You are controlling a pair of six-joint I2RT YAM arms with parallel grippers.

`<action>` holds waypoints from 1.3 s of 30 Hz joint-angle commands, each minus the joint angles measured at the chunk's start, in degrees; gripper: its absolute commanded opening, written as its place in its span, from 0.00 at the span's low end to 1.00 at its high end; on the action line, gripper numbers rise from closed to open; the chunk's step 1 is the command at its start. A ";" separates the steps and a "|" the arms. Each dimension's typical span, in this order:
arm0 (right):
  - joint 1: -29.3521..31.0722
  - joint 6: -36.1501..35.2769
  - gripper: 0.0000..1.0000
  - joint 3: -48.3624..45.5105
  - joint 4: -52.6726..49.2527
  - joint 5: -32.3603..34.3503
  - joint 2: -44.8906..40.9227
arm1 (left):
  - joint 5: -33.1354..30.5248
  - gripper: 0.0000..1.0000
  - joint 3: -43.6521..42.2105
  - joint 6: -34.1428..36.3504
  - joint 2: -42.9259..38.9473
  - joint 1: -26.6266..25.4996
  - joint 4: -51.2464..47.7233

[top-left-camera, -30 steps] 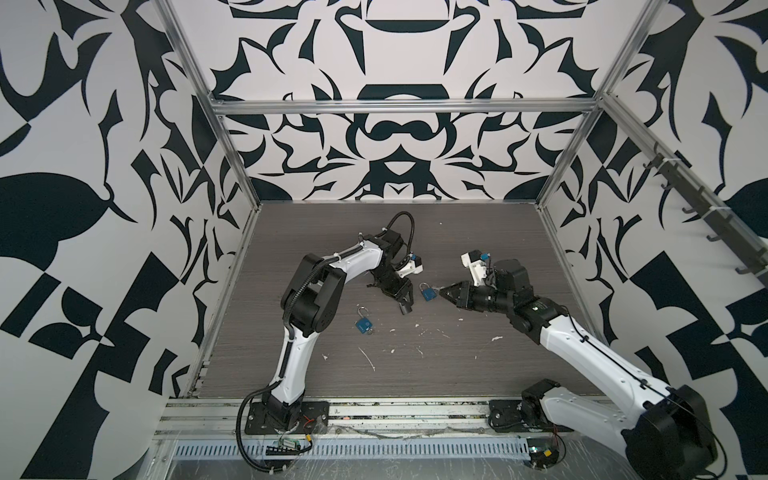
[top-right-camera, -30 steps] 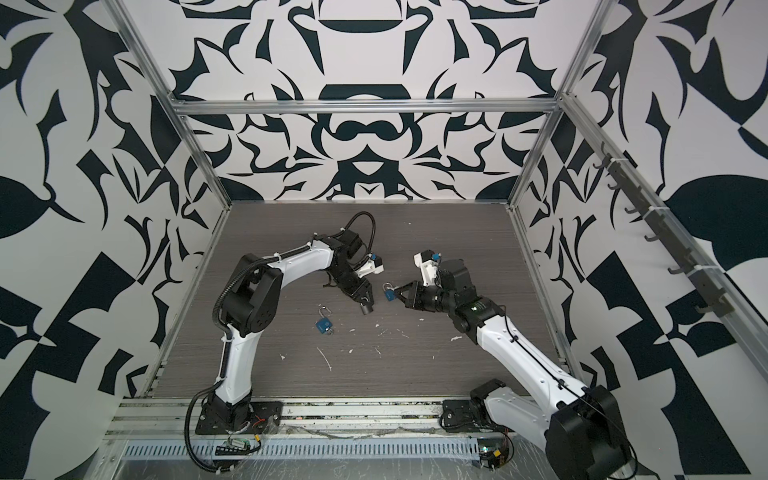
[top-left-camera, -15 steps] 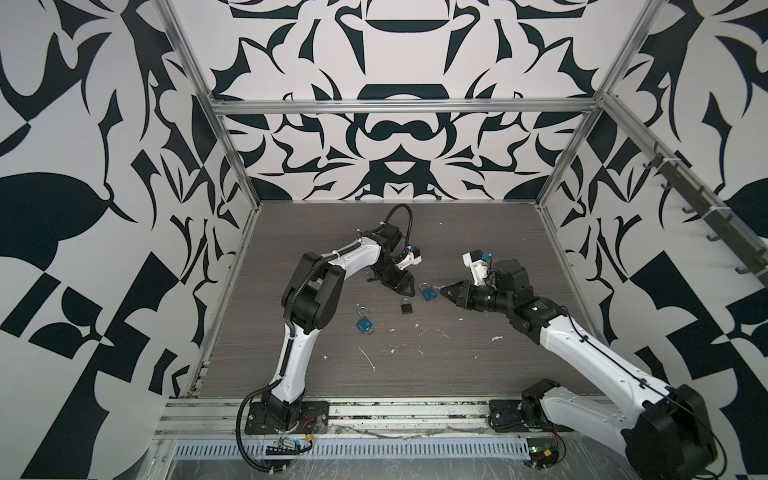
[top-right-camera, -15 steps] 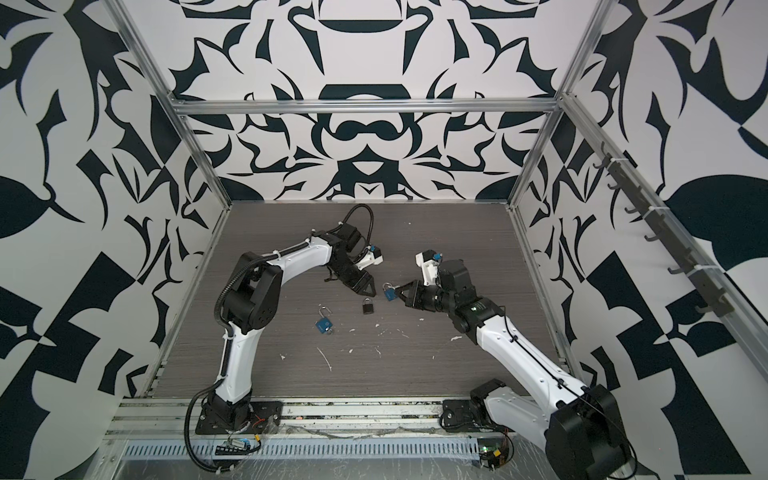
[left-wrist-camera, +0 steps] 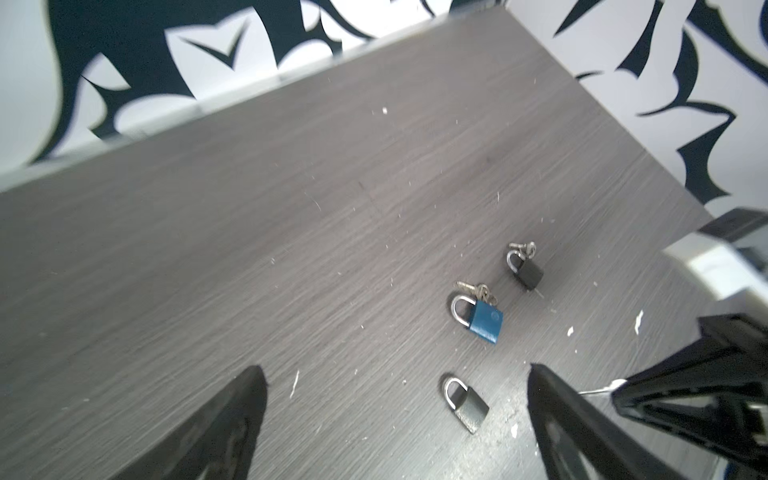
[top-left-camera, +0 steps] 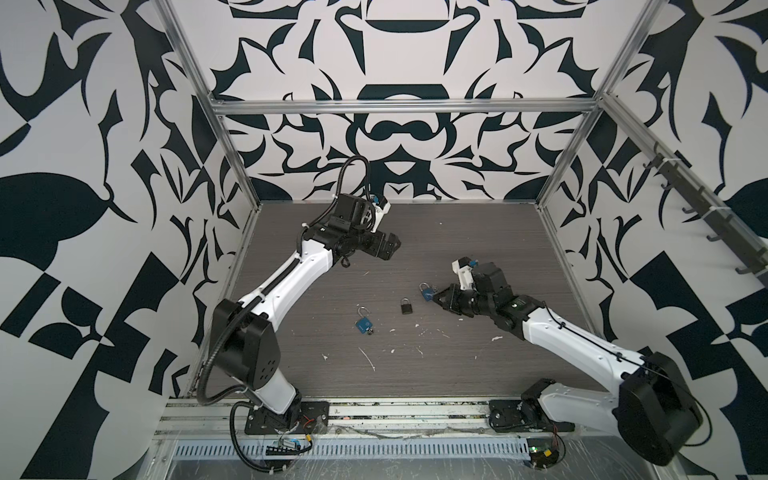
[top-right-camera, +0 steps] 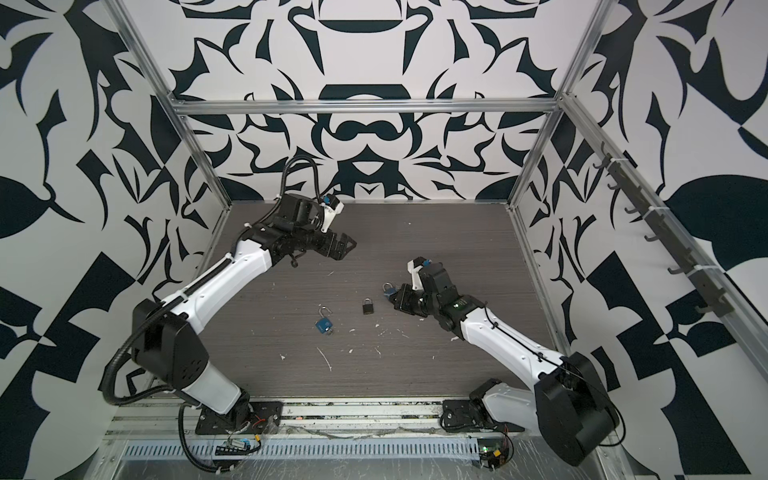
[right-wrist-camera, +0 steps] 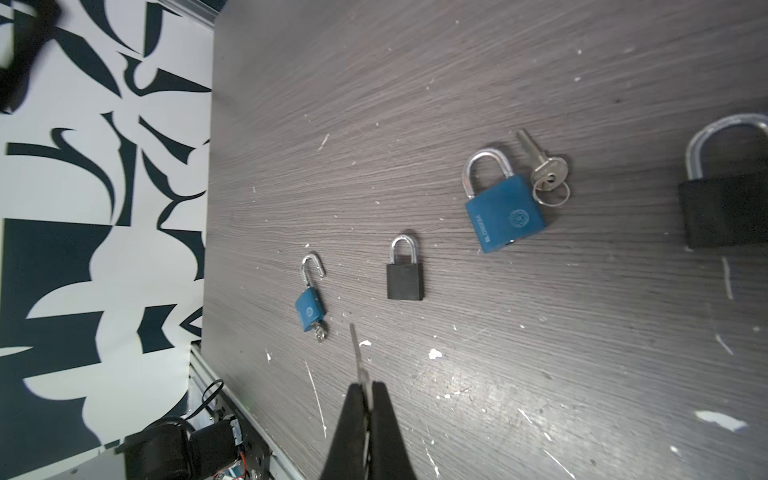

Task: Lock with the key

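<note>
— Left gripper (top-left-camera: pixel 392 247) has let go, see? Its jaws are spread wide with nothing between them, and the arm has drawn back toward the far edge of the table (top-left-camera: pixel 457 232). A second ago it was low in the middle, close to the other arm.

— And the key?

— Key (right-wrist-camera: pixel 358 357) is pinched in the right gripper (right-wrist-camera: pixel 365 388). The jaws are pressed together on it and the blade pokes out into free air, low over the table. It's not in any lock.

— So which lock did they do?

— Black padlock (top-left-camera: pixel 407 307), I'd guess. It lies flat on its own in the middle with its loop pushed home, near the key but apart from it.

— Finished, then?

— That one looks it. But the open blue padlock (top-left-camera: pixel 363 325), further left, has its loop swung out and a key in its base. The shut blue padlock (top-left-camera: pixel 427 294) sits just beside the right gripper with its own keys.
</note>
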 commanded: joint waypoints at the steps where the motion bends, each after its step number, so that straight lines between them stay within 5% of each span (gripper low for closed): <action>1: 1.38 4.49 0.00 2.15 3.39 5.92 1.97 | -2.56 0.99 -6.97 -7.11 -5.32 -0.18 7.10; 4: 2.41 6.45 0.00 2.51 6.69 7.17 5.18 | -1.70 0.99 -16.91 -17.02 -11.86 0.00 17.66; 9: 3.20 8.79 0.00 4.27 12.76 7.37 11.58 | 3.96 0.99 -21.45 -28.08 -14.81 0.60 15.41; 24: 6.35 11.84 0.00 6.64 15.55 11.54 23.14 | 3.61 0.99 -32.88 -25.29 -25.56 0.70 12.96; 39: 6.40 12.54 0.07 6.29 15.15 12.34 25.78 | 10.24 0.99 -34.69 -24.01 -23.66 0.65 16.66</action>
